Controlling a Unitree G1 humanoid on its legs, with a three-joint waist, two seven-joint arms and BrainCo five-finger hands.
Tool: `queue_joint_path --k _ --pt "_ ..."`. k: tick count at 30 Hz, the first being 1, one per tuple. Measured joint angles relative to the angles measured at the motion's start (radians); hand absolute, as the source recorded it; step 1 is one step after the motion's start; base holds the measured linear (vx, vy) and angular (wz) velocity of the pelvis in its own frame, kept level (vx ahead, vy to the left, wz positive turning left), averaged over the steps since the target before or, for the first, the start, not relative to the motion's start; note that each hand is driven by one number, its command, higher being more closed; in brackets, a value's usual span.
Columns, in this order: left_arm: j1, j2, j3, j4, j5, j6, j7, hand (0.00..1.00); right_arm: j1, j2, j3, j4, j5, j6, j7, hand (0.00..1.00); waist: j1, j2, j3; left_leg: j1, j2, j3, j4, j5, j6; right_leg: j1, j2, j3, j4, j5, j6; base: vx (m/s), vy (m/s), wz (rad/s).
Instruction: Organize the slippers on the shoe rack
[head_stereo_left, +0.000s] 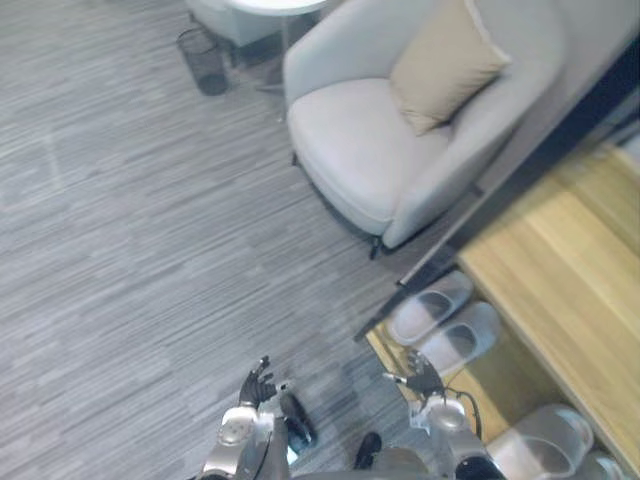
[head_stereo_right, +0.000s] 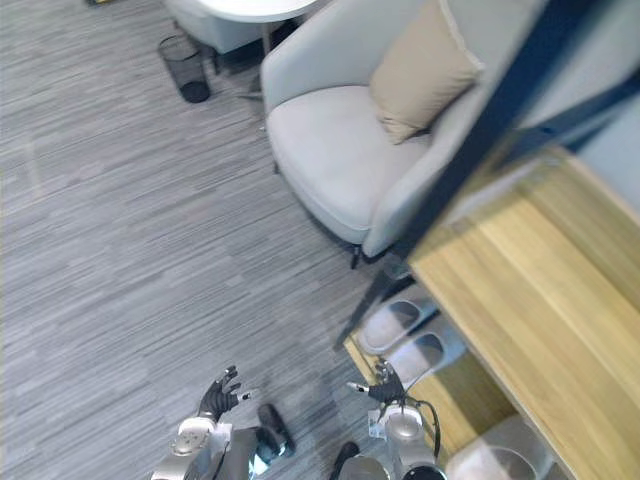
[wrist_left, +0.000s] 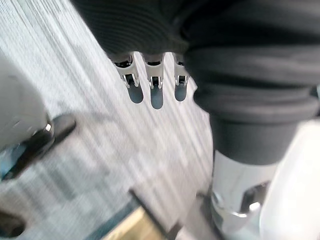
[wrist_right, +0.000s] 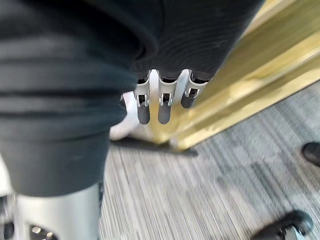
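Nearest, left eye view: my left hand (head_stereo_left: 258, 385) is lowest in frame, over the grey carpet (head_stereo_left: 130, 250), with its fingers spread and holding nothing.
Beside it: my right hand (head_stereo_left: 422, 375) hangs at the open end of the shoe rack (head_stereo_left: 575, 250). Its fingers are loose and empty, near the slippers but not touching them.
Slippers: one pale grey pair (head_stereo_left: 462, 338) lies side by side on what looks like the rack's low wooden shelf, under the top board. A second pair (head_stereo_left: 545, 438) lies further along, at the lower right.
Surroundings: a grey armchair (head_stereo_left: 360, 150) with a tan cushion (head_stereo_left: 445, 62) stands just past the rack's end. A mesh wastebasket (head_stereo_left: 205, 62) is well apart.
Right eye view: the layout matches. The right hand is just short of the nearer slipper, and the left hand is well apart from both pairs.
Left wrist view: the fingers (wrist_left: 156, 87) are straight and apart with nothing between them. Carpet lies beyond, with a wooden corner at the edge.
Right wrist view: the fingers (wrist_right: 160, 105) are straight and empty, pointing at the rack's wooden edge. A pale shape behind them is probably a slipper, though I cannot be sure.
Handling: I judge the slippers light, soft and floppy, with soles that bend. The cloth should not slip, and nothing here is fragile.
Where to hold: I would pinch the upper band with the thumb inside the opening. A grip at the very tip would likely let the slipper droop.
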Motion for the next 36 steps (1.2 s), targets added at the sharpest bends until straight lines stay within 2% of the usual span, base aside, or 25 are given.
queue_joint_path --k 2,5,7,8,9,12,13,14,15,16,18,19,20,21,22,23,25,28,29,30,31,32,33,34,36 --pt "-0.001 0.015 0.002 0.013 0.0 0.0 0.001 0.0 0.001 0.008 0.004 0.001 0.0 0.0 0.004 0.0 -0.003 0.004 -0.001 0.037 -0.033 -0.065 -0.069 0.027 0.01 0.014 0.003 0.008 0.005 -0.02 -0.012 0.13 0.128 0.86" --pt "0.004 0.027 0.01 0.056 0.001 0.001 0.002 0.0 -0.01 0.009 0.011 0.001 -0.003 0.001 0.008 0.0 0.002 0.005 0.0 0.08 -0.041 -0.116 -0.133 0.055 0.001 0.007 0.035 0.018 -0.049 -0.019 -0.018 0.05 0.028 0.51" --pt "0.021 0.022 0.01 0.077 0.006 0.002 0.002 0.0 -0.007 0.012 0.014 0.001 -0.006 0.002 0.009 0.0 0.003 -0.001 -0.001 0.121 -0.054 -0.134 -0.163 0.068 -0.008 0.008 0.037 0.033 -0.101 0.015 -0.039 0.01 -0.031 0.33" --pt "0.035 0.021 0.012 0.078 0.008 0.002 0.001 0.0 -0.008 0.016 0.017 0.001 -0.014 0.002 0.009 0.0 0.003 -0.013 -0.004 0.138 -0.072 -0.147 -0.176 0.072 -0.015 -0.003 0.025 0.033 -0.099 0.068 -0.034 0.0 -0.038 0.32" --pt "0.042 0.016 0.012 0.087 0.009 0.002 0.002 0.0 -0.008 0.015 0.019 0.003 -0.021 0.002 0.009 0.0 0.004 -0.012 -0.008 0.154 -0.08 -0.157 -0.198 0.08 -0.022 -0.006 0.004 0.029 -0.05 0.049 -0.009 0.0 -0.033 0.25" --pt "0.065 -0.002 0.011 0.095 0.008 0.001 0.001 0.0 -0.006 0.004 0.037 0.003 -0.022 0.005 0.013 0.0 0.002 0.016 -0.017 0.178 -0.079 -0.204 -0.267 0.078 -0.041 -0.11 -0.067 0.029 0.252 0.027 -0.007 -0.03 0.022 0.34" --pt "0.066 0.004 0.011 0.095 0.008 0.001 0.002 0.0 0.006 0.004 0.04 0.003 -0.022 0.008 0.017 0.0 0.003 0.008 -0.013 0.192 -0.084 -0.226 -0.267 0.078 -0.041 -0.135 -0.101 0.042 0.361 0.035 -0.019 -0.04 0.064 0.73" --pt "0.069 0.012 0.012 0.094 0.008 0.001 0.002 0.0 0.021 0.006 0.041 0.003 -0.022 0.011 0.023 0.0 0.0 0.0 -0.01 0.209 -0.09 -0.262 -0.266 0.077 -0.039 -0.163 -0.124 0.082 0.471 0.066 -0.066 0.03 0.038 1.03" --pt "0.073 0.018 0.012 0.091 0.008 0.001 0.003 0.0 0.036 0.015 0.04 0.003 -0.022 0.014 0.028 0.0 -0.006 -0.006 -0.003 0.236 -0.091 -0.324 -0.259 0.072 -0.026 -0.233 -0.12 0.18 0.596 0.076 -0.093 0.09 -0.046 1.11" --pt "0.069 0.024 0.014 0.09 0.008 0.002 0.004 0.0 0.044 0.02 0.041 0.003 -0.022 0.015 0.029 0.0 -0.015 -0.005 -0.001 0.234 -0.084 -0.358 -0.244 0.067 -0.022 -0.254 -0.089 0.232 0.606 0.02 -0.073 0.1 -0.095 1.24" --pt "0.066 0.026 0.036 0.089 0.008 0.002 0.006 0.0 0.049 0.021 0.051 0.003 -0.022 0.016 0.033 0.0 -0.025 -0.007 0.001 0.223 -0.062 -0.444 -0.212 0.054 -0.016 -0.309 -0.015 0.297 0.553 -0.058 -0.069 0.13 -0.178 1.4" --pt "0.063 0.023 0.048 0.09 0.008 0.002 0.006 0.0 0.049 0.021 0.057 0.002 -0.021 0.015 0.032 0.0 -0.033 -0.006 0.004 0.233 -0.058 -0.521 -0.206 0.051 -0.021 -0.35 0.039 0.335 0.431 -0.064 -0.058 0.17 -0.186 1.36" --pt "0.062 0.023 0.048 0.09 0.008 0.002 0.006 0.0 0.049 0.021 0.059 0.001 -0.021 0.015 0.032 0.0 -0.036 -0.006 0.004 0.233 -0.058 -0.538 -0.204 0.05 -0.023 -0.355 0.048 0.342 0.4 -0.062 -0.056 0.17 -0.149 1.51" --pt "0.057 0.023 0.048 0.089 0.008 0.002 0.006 0.0 0.052 0.021 0.064 0.001 -0.021 0.016 0.033 0.0 -0.042 -0.007 0.005 0.24 -0.058 -0.576 -0.2 0.052 -0.039 -0.352 0.07 0.366 0.295 -0.038 -0.042 0.2 -0.18 1.39" --pt "0.057 0.026 0.048 0.09 0.008 0.002 0.006 0.0 0.061 0.021 0.081 -0.003 -0.021 0.014 0.033 0.0 -0.042 -0.018 0.001 0.246 -0.071 -0.633 -0.187 0.035 -0.06 -0.347 0.091 0.415 0.141 0.036 -0.059 0.22 -0.192 1.3" --pt "0.057 0.027 0.048 0.09 0.009 0.002 0.006 0.0 0.062 0.022 0.081 -0.003 -0.021 0.014 0.034 0.0 -0.042 -0.02 0.0 0.247 -0.073 -0.643 -0.184 0.031 -0.064 -0.347 0.092 0.423 0.128 0.045 -0.064 0.31 -0.257 1.23" --pt "0.047 0.033 0.048 0.09 0.015 0.001 0.005 0.0 0.08 0.027 0.08 -0.003 -0.021 0.014 0.036 0.0 -0.044 -0.054 -0.006 0.259 -0.1 -0.714 -0.137 -0.032 -0.089 -0.323 0.089 0.453 0.06 0.14 -0.099 0.3 -0.246 1.02" --pt "0.034 0.016 0.044 0.096 0.021 0.004 0.002 0.0 0.076 0.013 0.073 -0.021 -0.019 0.014 0.04 0.0 -0.041 0.006 -0.002 0.257 -0.031 -0.733 -0.069 -0.103 -0.151 -0.28 0.13 0.394 0.072 0.083 -0.115 0.37 -0.238 0.53" --pt "0.034 0.014 0.043 0.096 0.033 0.004 0.002 0.0 0.076 0.015 0.068 -0.042 -0.019 0.01 0.041 0.0 -0.05 0.022 -0.006 0.233 -0.002 -0.716 -0.012 -0.125 -0.191 -0.262 0.147 0.366 0.056 0.072 -0.12 0.48 -0.241 0.42" --pt "0.023 0.012 0.042 0.095 0.039 0.005 -0.001 0.0 0.076 0.016 0.061 -0.04 -0.019 0.008 0.042 0.0 -0.057 0.021 -0.005 0.188 0.016 -0.692 0.084 -0.142 -0.241 -0.24 0.156 0.351 0.041 0.064 -0.128 0.39 -0.178 0.54" --pt "0.012 0.009 0.044 0.094 0.039 0.004 -0.001 0.0 0.078 0.016 0.049 -0.039 -0.019 0.008 0.044 0.0 -0.055 0.018 -0.003 0.138 0.038 -0.66 0.213 -0.151 -0.307 -0.204 0.167 0.338 0.007 0.064 -0.13 0.41 -0.15 0.38" --pt "0.001 0.003 0.051 0.094 0.038 0.005 -0.001 0.0 0.08 0.016 0.05 -0.04 -0.018 0.007 0.043 0.0 -0.046 0.013 0.001 0.08 0.079 -0.602 0.384 -0.146 -0.327 -0.144 0.176 0.328 -0.031 0.061 -0.138 0.41 -0.101 0.23" --pt "0.0 0.002 0.051 0.093 0.037 0.005 0.0 0.0 0.079 0.01 0.051 -0.039 -0.014 0.007 0.04 0.0 -0.043 0.008 0.006 0.044 0.128 -0.531 0.509 -0.148 -0.315 -0.087 0.181 0.317 -0.064 0.059 -0.141 0.41 -0.078 0.19" --pt "-0.004 0.002 0.054 0.091 0.037 0.005 0.0 0.0 0.078 0.005 0.051 -0.039 -0.006 0.006 0.038 0.0 -0.041 0.001 0.009 0.02 0.162 -0.476 0.576 -0.154 -0.285 -0.044 0.179 0.312 -0.091 0.059 -0.141 0.36 -0.031 0.21" --pt "-0.011 0.002 0.077 0.066 0.035 0.002 0.001 0.0 0.062 -0.007 0.047 -0.039 0.001 0.004 0.033 0.0 -0.032 -0.013 0.014 -0.058 0.221 -0.386 0.583 -0.176 -0.22 0.009 0.162 0.301 -0.125 0.058 -0.14 0.28 0.029 0.13"
